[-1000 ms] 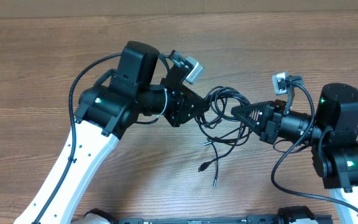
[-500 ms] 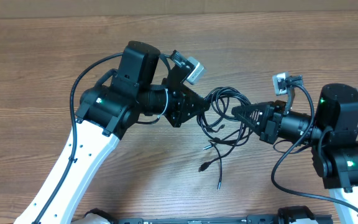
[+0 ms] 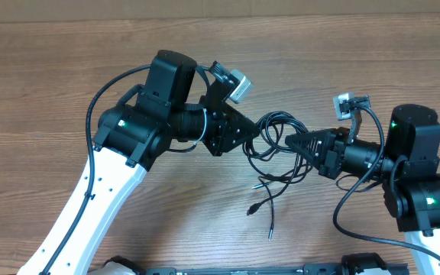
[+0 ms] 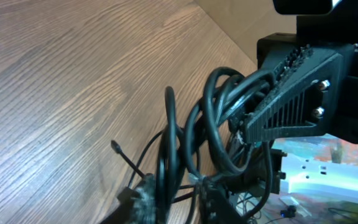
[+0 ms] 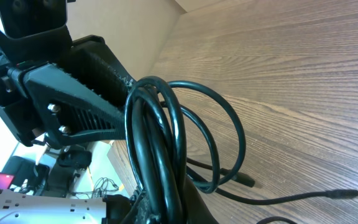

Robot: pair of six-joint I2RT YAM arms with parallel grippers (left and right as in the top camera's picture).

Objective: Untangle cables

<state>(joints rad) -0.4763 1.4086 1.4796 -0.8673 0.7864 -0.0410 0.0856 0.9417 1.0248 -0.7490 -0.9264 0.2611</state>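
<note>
A bundle of thin black cables (image 3: 275, 143) hangs between my two grippers above the wooden table, with loose strands and plug ends (image 3: 260, 205) trailing toward the front. My left gripper (image 3: 252, 134) is partly open on the bundle's left side; its wrist view shows cable loops (image 4: 219, 124) pinched between its fingers (image 4: 179, 193). My right gripper (image 3: 290, 141) is shut on the bundle's right side; its wrist view shows several loops (image 5: 160, 137) clamped at its fingers (image 5: 166, 205).
The wooden table (image 3: 52, 92) stretches to the left and back. Thicker black wires (image 3: 98, 99) run along the left arm, and others (image 3: 342, 206) along the right arm. A plug end (image 5: 244, 180) hangs above the table.
The right gripper has barely moved and the bundle looks much the same. The trailing plug ends have shifted toward the front right.
</note>
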